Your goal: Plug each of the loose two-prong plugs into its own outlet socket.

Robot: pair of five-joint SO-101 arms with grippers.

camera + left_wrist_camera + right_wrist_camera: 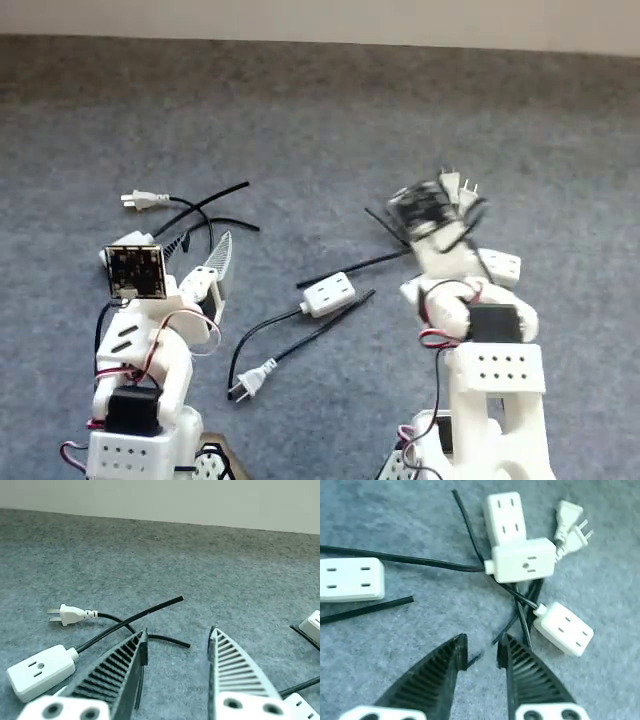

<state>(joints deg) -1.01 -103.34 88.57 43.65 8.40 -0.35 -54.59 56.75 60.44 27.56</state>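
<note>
In the left wrist view my left gripper [178, 631] is open above the grey carpet, nothing between its fingers. Beyond it lie a white two-prong plug [70, 615] on a black cord and, nearer, a white outlet socket [40, 670]. From above, that gripper [203, 245] sits just short of the same plug [140, 200]. My right gripper [482, 640] hangs narrowly open and empty over a cluster of white sockets [525, 560] [565, 627] [505, 515], with two white plugs [572, 525] at the far side. Another socket [350, 578] lies apart. A third plug [255, 380] rests between the arms.
Loose black cords [215, 200] cross the carpet near the left arm and run from the middle socket [330, 293]. A pale wall edge [320, 20] bounds the far side. The right arm [470, 320] stands over a socket [500, 265].
</note>
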